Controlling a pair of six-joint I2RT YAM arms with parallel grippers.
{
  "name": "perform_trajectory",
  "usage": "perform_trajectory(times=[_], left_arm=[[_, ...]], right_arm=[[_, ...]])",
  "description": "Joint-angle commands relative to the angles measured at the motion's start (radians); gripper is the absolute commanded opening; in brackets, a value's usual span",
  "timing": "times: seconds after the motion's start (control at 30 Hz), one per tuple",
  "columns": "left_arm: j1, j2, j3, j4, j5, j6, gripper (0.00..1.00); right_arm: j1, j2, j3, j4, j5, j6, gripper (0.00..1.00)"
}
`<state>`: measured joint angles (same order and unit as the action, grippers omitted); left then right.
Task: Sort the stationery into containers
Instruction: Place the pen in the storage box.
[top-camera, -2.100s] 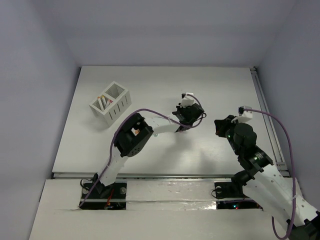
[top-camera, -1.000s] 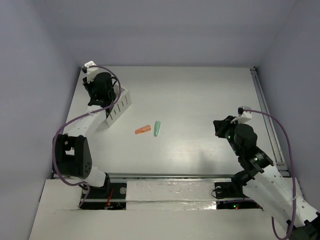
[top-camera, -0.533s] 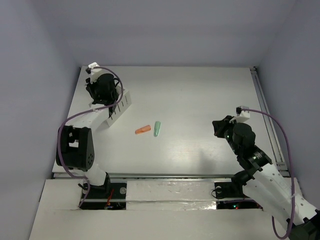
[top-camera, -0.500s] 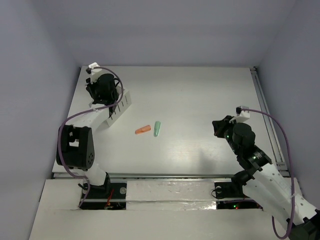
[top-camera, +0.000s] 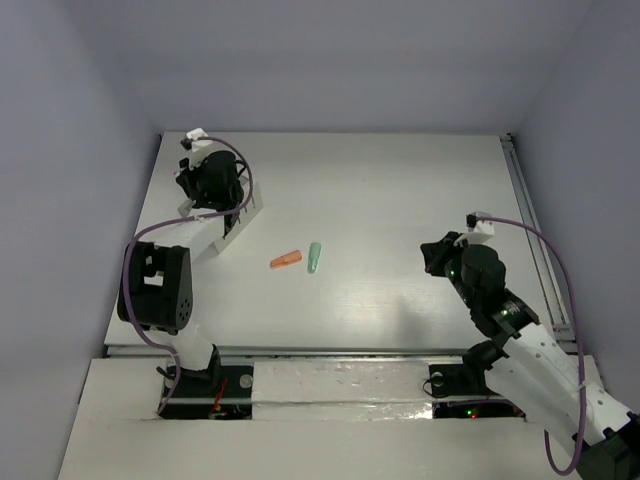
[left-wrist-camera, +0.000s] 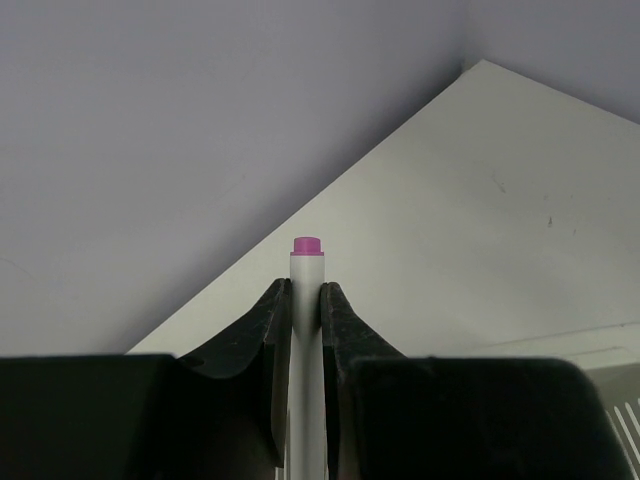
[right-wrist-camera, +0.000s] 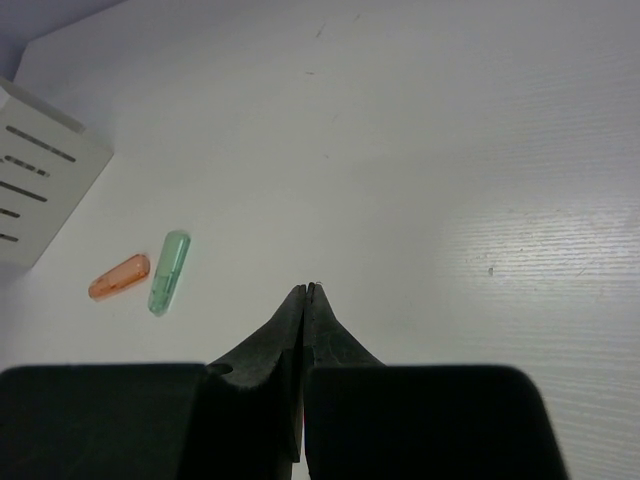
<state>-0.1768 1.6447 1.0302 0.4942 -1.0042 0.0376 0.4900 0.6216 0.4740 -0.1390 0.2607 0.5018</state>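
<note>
Left claw (left-wrist-camera: 305, 292): clamped on thin white plastic pen with magenta cap (left-wrist-camera: 307, 268), long axis running along the fingers, cap end jutting past the tips. Hangs at far left of white table (top-camera: 400, 180), over small white slotted two-compartment box (top-camera: 246, 207); which compartment lies beneath, not discernible. Stubby orange piece (top-camera: 286, 260) and stubby mint-green piece (top-camera: 314, 258): loose mid-table, side by side, well left of right claw (right-wrist-camera: 306, 290), itself pinched shut and empty.
</note>
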Motion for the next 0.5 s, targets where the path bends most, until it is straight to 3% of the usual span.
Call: perform_trajectory(times=[0.0, 0.47], left_arm=[[-0.023, -0.01, -0.024, 0.086, -0.051, 0.044, 0.03], [-0.032, -0.014, -0.045, 0.098, -0.082, 0.067, 0.15]], right_arm=[[-0.008, -0.016, -0.003, 0.065, -0.009, 0.0, 0.0], [-0.008, -0.037, -0.006, 0.061, -0.011, -0.002, 0.0]])
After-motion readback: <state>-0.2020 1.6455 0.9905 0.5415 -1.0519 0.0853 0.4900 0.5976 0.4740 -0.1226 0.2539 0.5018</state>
